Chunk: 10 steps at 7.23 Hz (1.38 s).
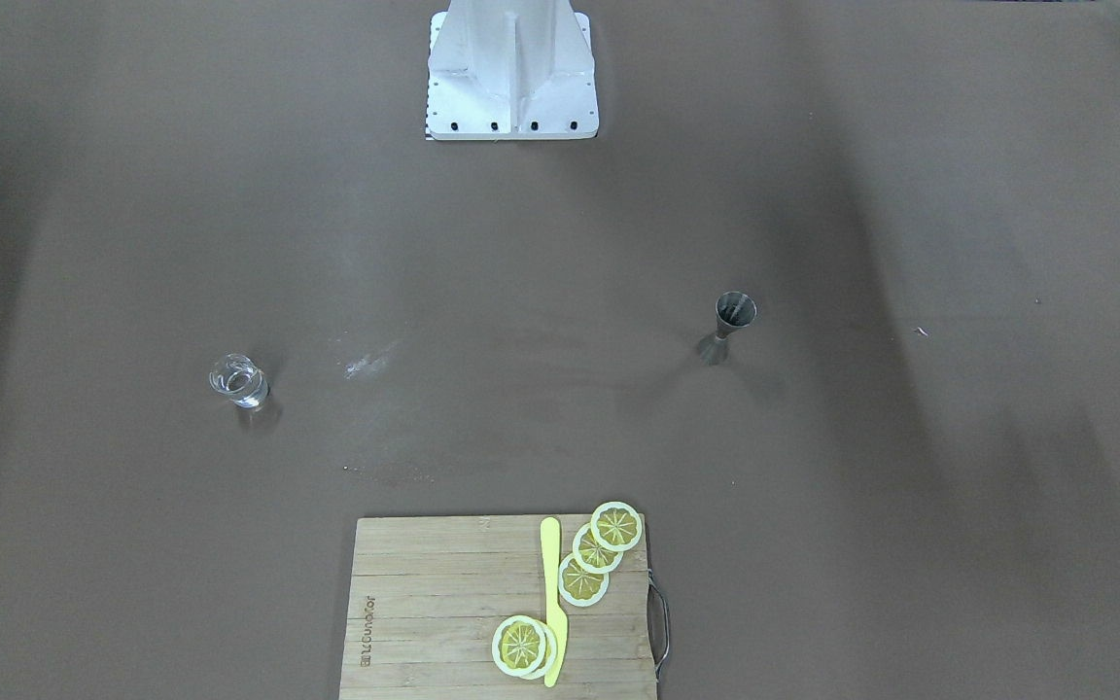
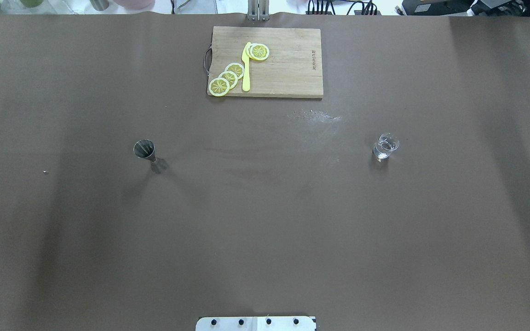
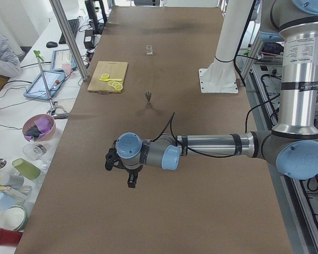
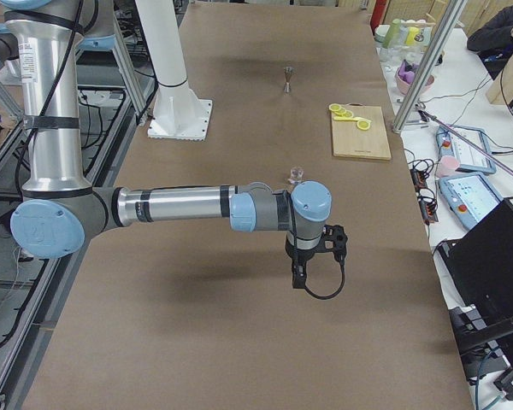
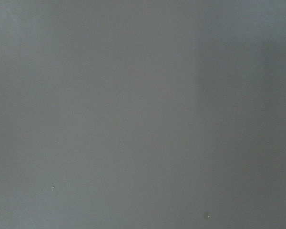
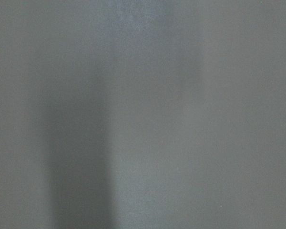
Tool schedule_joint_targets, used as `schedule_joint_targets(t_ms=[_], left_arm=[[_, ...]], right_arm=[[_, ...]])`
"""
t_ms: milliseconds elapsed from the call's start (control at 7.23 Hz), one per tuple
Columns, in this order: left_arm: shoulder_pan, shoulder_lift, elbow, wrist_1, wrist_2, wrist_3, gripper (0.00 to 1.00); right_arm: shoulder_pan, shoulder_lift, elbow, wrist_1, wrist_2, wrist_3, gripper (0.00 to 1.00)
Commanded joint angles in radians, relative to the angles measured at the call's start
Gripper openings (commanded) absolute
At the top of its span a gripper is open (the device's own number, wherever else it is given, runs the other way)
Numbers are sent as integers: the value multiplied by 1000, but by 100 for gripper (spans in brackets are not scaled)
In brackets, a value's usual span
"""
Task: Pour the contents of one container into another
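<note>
A steel jigger (image 2: 145,151) stands upright on the robot's left half of the brown table, also seen in the front view (image 1: 733,321). A small clear glass (image 2: 385,146) holding some clear liquid stands on the right half (image 1: 239,381). Neither gripper appears in the overhead or front views. The left gripper (image 3: 131,181) hangs above bare table near the table's left end, well short of the jigger (image 3: 148,96). The right gripper (image 4: 300,278) hangs over bare table well to the right of the glass (image 4: 297,176). Whether either is open or shut, I cannot tell. Both wrist views show only table.
A wooden cutting board (image 2: 292,73) at the far edge carries several lemon slices (image 2: 228,78) and a yellow knife (image 2: 246,69). A white smear (image 2: 313,116) marks the cloth in front of it. The robot's base plate (image 2: 256,323) sits at the near edge.
</note>
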Motion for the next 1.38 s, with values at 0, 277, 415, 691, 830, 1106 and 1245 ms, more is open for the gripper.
schedule_joint_targets(t_ms=[0, 277, 415, 691, 830, 1106, 1245], left_arm=[[101, 3, -28, -91, -109, -1, 98], [138, 53, -25, -221, -85, -7, 98], [143, 43, -31, -232, -69, -13, 98], [141, 48, -33, -226, -81, -22, 98], [141, 48, -34, -229, -81, -69, 98], [138, 58, -43, -232, -81, -82, 98], [141, 113, -48, -235, -81, -82, 98]], right_arm=[[0, 2, 19, 3, -4, -2, 100], [0, -1, 30, 82, 38, 2, 100], [-3, -15, -2, 222, 64, 2, 100], [-58, 0, -8, 385, 139, -1, 100], [-140, 16, -25, 520, 132, -2, 100], [-166, 69, -118, 607, 125, -1, 100], [-190, 79, -137, 663, 122, -2, 100]])
